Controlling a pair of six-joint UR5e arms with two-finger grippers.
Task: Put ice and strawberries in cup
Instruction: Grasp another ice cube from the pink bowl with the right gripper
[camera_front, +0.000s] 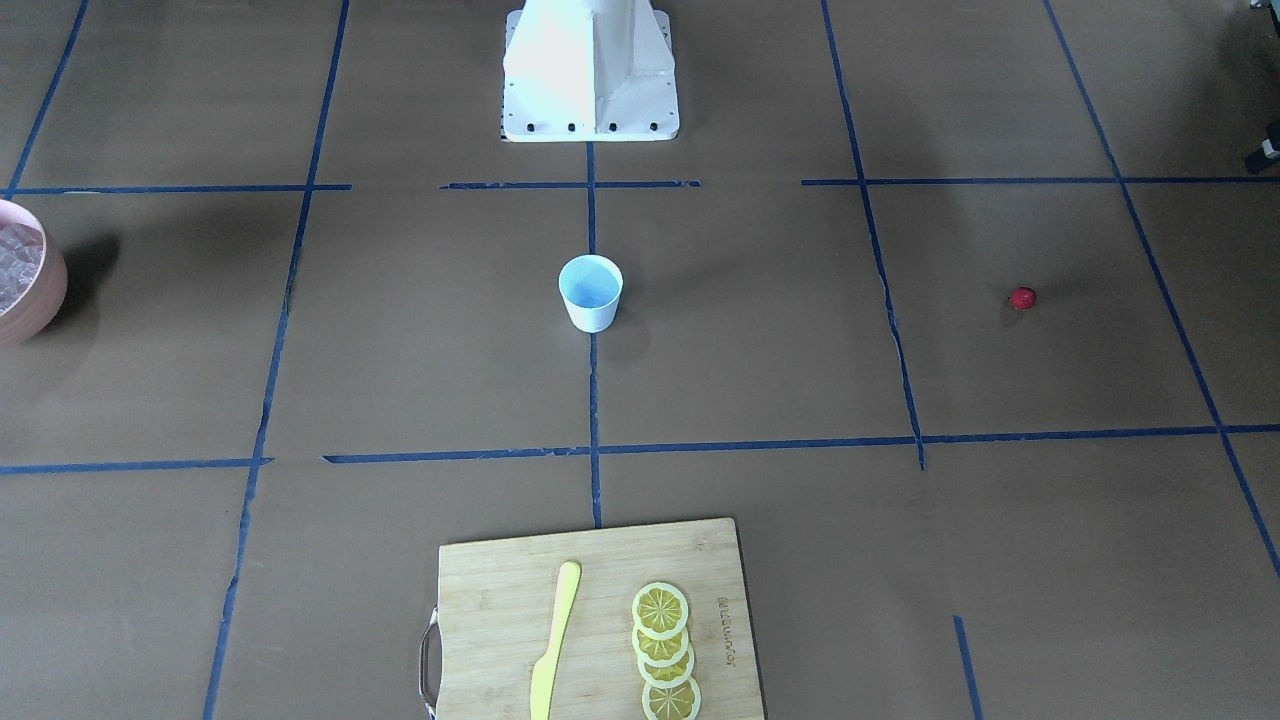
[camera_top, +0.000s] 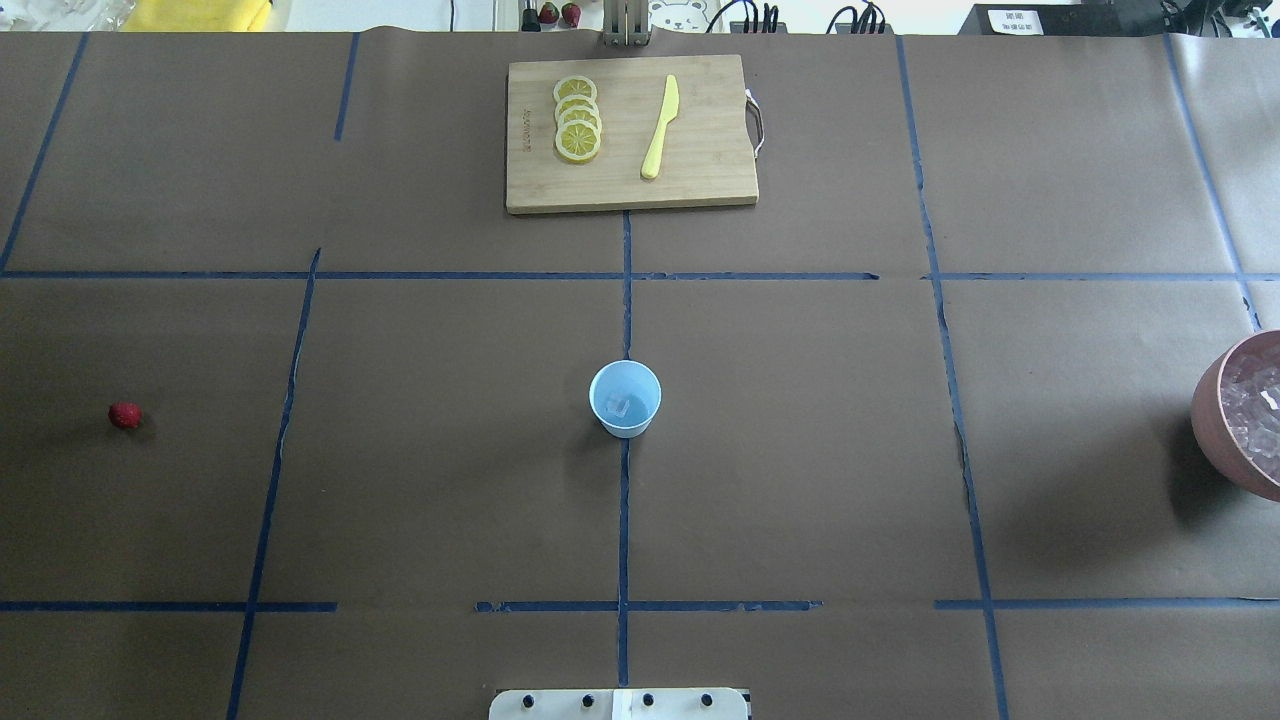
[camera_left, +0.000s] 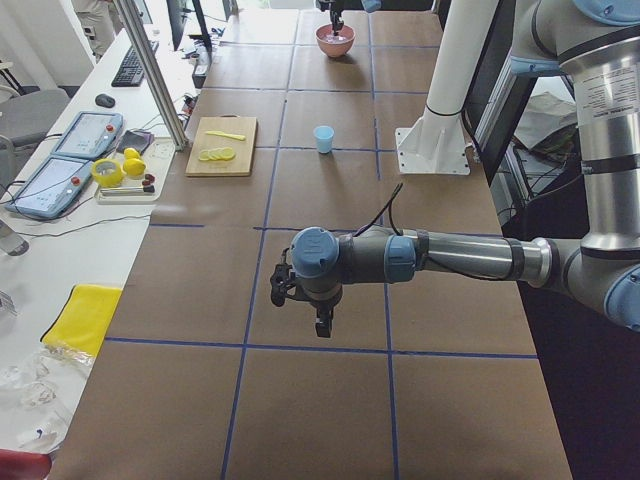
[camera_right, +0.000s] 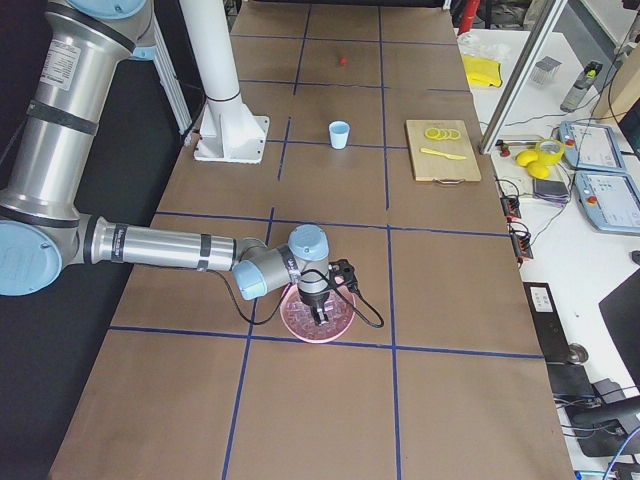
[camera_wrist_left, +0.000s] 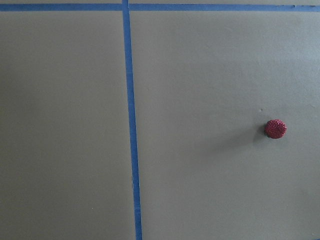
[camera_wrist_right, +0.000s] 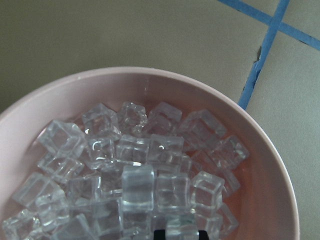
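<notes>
Brown-papered table (camera_top: 450, 480), taped in a grid. At centre: cup (camera_top: 625, 398), one ice cube (camera_top: 617, 406) inside. On the robot's far left: strawberry (camera_top: 125, 414), with left gripper (camera_left: 323, 322) near it. Over pink bowl (camera_wrist_right: 260, 150) of ice (camera_wrist_right: 137, 185): right gripper (camera_right: 320, 316). Cannot tell if left claw is spread; right is partly open, cannot tell if closing. Risk: slick, heaped cubes squirt out of a pinch.

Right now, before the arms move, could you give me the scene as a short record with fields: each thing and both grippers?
cup: upright at the centre of the table; what looks like one ice cube inside
strawberry: on the table, robot's left side, apart from the cup
ice: many cubes in the pink bowl, robot's right side
cutting board: far edge, holds four lemon slices and a yellow knife
left gripper: above the table; open or shut, cannot tell
right gripper: over the pink bowl; partly open; if closing, cannot tell
</notes>
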